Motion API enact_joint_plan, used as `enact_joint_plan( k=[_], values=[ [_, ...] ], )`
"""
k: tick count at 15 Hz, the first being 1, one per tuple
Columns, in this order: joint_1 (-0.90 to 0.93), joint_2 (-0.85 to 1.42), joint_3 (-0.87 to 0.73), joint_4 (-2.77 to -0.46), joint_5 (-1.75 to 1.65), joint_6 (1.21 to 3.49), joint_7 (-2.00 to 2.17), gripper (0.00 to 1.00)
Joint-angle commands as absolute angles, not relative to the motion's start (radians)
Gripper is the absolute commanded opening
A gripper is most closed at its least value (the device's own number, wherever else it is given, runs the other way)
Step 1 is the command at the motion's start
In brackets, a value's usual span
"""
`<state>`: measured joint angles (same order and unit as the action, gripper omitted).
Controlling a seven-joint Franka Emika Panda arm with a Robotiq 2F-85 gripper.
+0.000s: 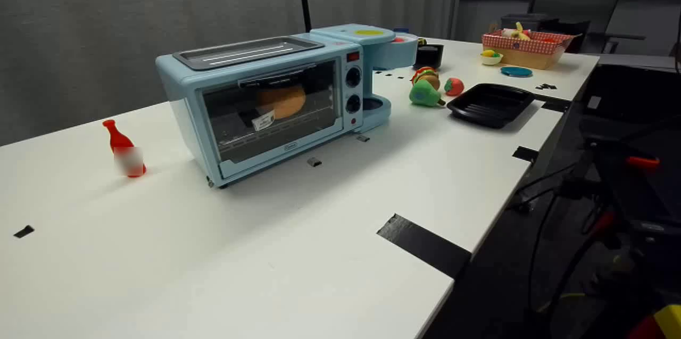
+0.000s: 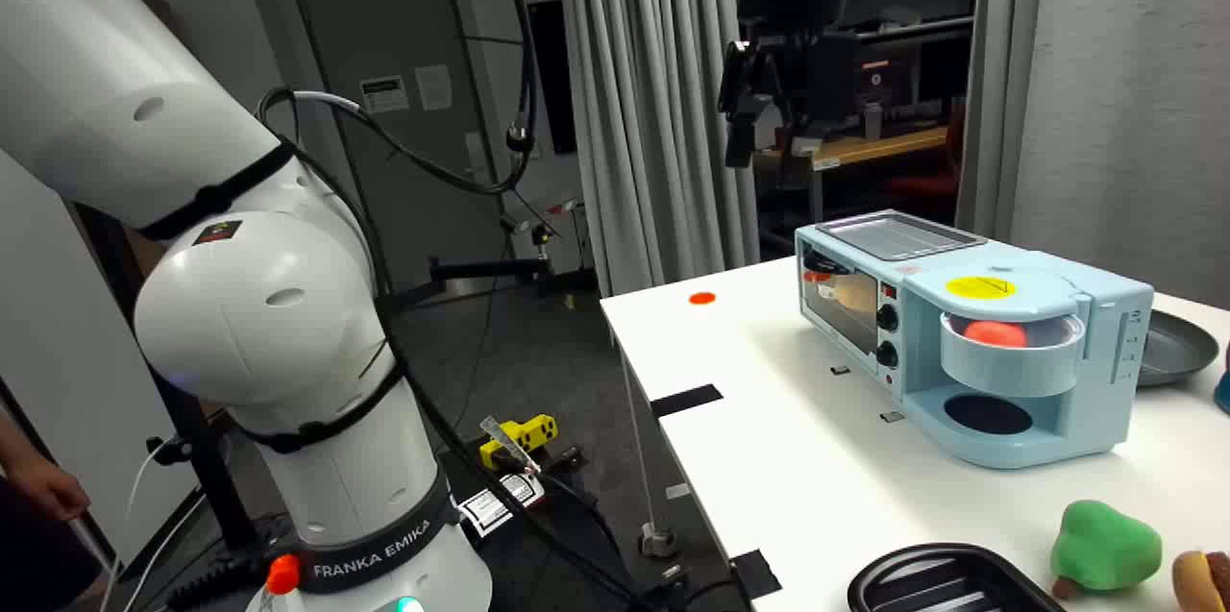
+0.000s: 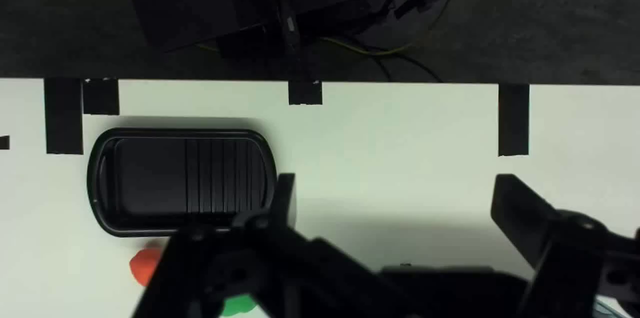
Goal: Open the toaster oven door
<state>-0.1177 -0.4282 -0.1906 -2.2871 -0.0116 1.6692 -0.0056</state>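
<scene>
The light blue toaster oven stands on the white table and shows in both exterior views. Its glass door is closed, with a dark handle bar along the top edge. The door also shows at an angle. Brown food is seen behind the glass. My gripper hangs well above the table, high over the oven's level and apart from it. In the wrist view my gripper is open and empty, fingers wide apart. A sliver at that view's lower right corner may be the oven; the door is hidden there.
A red bottle stands beside the oven. A black tray, a green pear and a strawberry lie past the knob end. A checked basket stands farther off. The table's edge runs along the robot's side.
</scene>
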Motion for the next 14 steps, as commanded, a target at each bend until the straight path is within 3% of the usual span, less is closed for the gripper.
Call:
enact_joint_plan(
  k=[1,14],
  values=[
    [-0.133,-0.426,-0.178,-2.285,-0.007,1.667,-0.011,1.00],
    [-0.131,-0.426,-0.178,-2.289,-0.004,1.681,-0.013,1.00]
  ],
)
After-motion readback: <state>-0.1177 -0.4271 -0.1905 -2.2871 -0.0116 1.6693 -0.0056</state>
